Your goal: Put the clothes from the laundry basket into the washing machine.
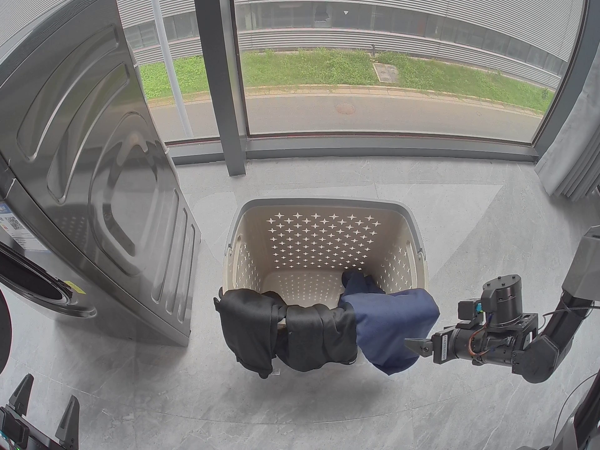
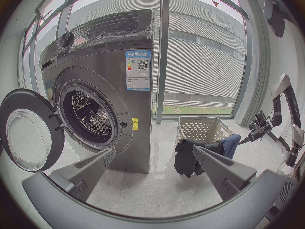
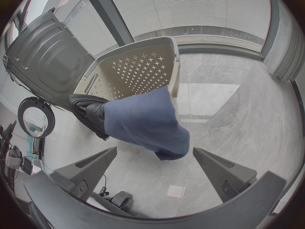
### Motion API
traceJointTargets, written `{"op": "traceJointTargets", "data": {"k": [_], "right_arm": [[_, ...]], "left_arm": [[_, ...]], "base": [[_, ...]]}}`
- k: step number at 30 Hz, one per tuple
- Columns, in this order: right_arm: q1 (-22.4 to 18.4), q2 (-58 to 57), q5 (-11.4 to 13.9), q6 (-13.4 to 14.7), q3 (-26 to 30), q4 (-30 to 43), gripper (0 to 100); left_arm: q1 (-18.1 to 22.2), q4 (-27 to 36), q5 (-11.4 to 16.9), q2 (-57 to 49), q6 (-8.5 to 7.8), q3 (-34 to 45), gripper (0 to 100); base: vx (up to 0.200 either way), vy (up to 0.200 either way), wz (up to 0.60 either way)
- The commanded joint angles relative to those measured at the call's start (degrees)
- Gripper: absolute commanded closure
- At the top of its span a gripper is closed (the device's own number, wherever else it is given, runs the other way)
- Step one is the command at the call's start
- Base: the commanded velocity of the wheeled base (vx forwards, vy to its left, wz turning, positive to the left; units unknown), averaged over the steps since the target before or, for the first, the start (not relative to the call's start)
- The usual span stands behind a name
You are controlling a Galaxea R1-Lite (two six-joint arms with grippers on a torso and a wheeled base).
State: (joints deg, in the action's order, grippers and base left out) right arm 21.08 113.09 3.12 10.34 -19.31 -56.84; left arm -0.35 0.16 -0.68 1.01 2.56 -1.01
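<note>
A beige laundry basket (image 1: 325, 245) stands on the floor in the middle of the head view. Over its front rim hang a black garment (image 1: 287, 335) and a blue garment (image 1: 390, 323). My right gripper (image 1: 420, 346) hovers low beside the blue garment's right edge. It is open, and the blue garment (image 3: 146, 121) hangs just beyond its spread fingers (image 3: 98, 163). The washing machine (image 1: 94, 157) stands left of the basket, with its round door (image 2: 28, 131) swung open and the drum (image 2: 89, 116) bare. My left gripper (image 2: 152, 149) is open, low at the near left (image 1: 44, 407).
A tall window with a dark pillar (image 1: 219, 70) runs behind the basket. A grey curtain (image 1: 575, 151) hangs at the far right. A small paper scrap (image 3: 176, 190) lies on the floor near the right arm. Open grey floor surrounds the basket.
</note>
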Motion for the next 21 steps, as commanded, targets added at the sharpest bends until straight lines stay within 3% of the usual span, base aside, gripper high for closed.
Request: {"op": "traceJointTargets", "data": {"k": [1, 21], "right_arm": [[1.25, 4.86, 0.04, 0.21, -3.37, -0.99, 0], [2.04, 10.39, -0.13, 0.39, -12.59, -2.39, 0]], "left_arm": [[0.00, 0.02, -0.02, -0.40, 0.08, 0.84, 0], [0.00, 0.02, -0.02, -0.48, 0.16, 0.84, 0]], "base": [[0.000, 0.000, 0.00], [0.000, 0.000, 0.00]]}}
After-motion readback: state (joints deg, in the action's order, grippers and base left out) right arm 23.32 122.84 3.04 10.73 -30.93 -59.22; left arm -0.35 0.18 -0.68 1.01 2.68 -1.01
